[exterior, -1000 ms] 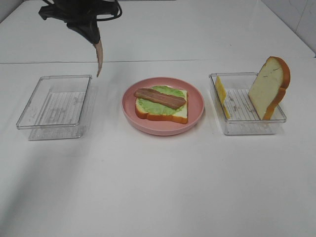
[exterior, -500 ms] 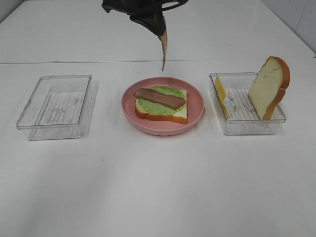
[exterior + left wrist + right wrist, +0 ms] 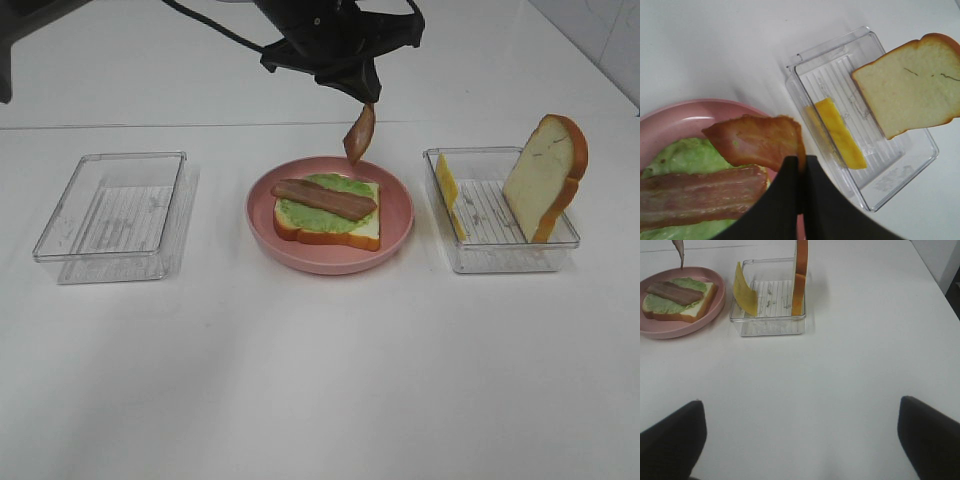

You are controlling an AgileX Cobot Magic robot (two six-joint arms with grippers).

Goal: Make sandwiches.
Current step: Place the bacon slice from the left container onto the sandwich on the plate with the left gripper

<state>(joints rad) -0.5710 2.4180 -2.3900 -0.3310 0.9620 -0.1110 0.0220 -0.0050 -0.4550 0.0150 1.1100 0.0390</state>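
Note:
A pink plate [image 3: 396, 215] at the table's middle holds a bread slice [image 3: 362, 232] topped with lettuce [image 3: 300, 212] and one bacon strip [image 3: 324, 199]. My left gripper [image 3: 366, 96] is shut on a second bacon strip [image 3: 359, 134], which hangs above the plate's far right rim; the left wrist view shows it [image 3: 757, 141] pinched between the fingers [image 3: 785, 200]. The right clear tray [image 3: 495, 250] holds a yellow cheese slice [image 3: 448, 191] and an upright bread slice [image 3: 545, 176]. My right gripper [image 3: 800, 440] is open and empty over bare table, near the front.
An empty clear tray [image 3: 110, 205] stands on the left. The white table's back edge runs behind the plate. In the right wrist view the plate [image 3: 700, 315] and the tray with cheese [image 3: 745, 290] lie ahead of the gripper.
My left gripper has carried the hanging bacon strip from above the left tray rightward to above the plate's far right rim. Nothing else has moved.

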